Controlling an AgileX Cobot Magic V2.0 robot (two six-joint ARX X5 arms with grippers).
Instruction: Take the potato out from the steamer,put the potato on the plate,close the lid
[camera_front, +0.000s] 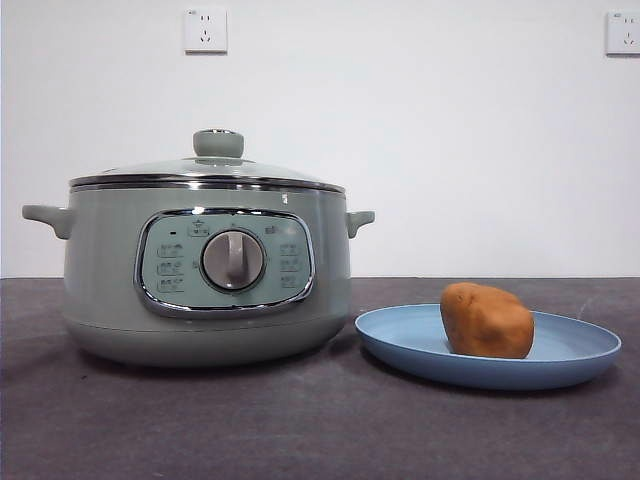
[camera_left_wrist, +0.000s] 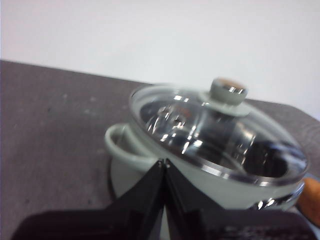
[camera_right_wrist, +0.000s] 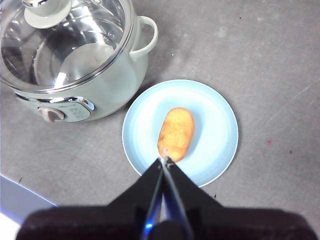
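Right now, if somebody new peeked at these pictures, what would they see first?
Probably the big green steamer standing on the dark table, with its glass lid closed on top. Next, the orange-brown potato lying on the blue plate just beside the pot. The left gripper and right gripper are both shut and hold nothing.
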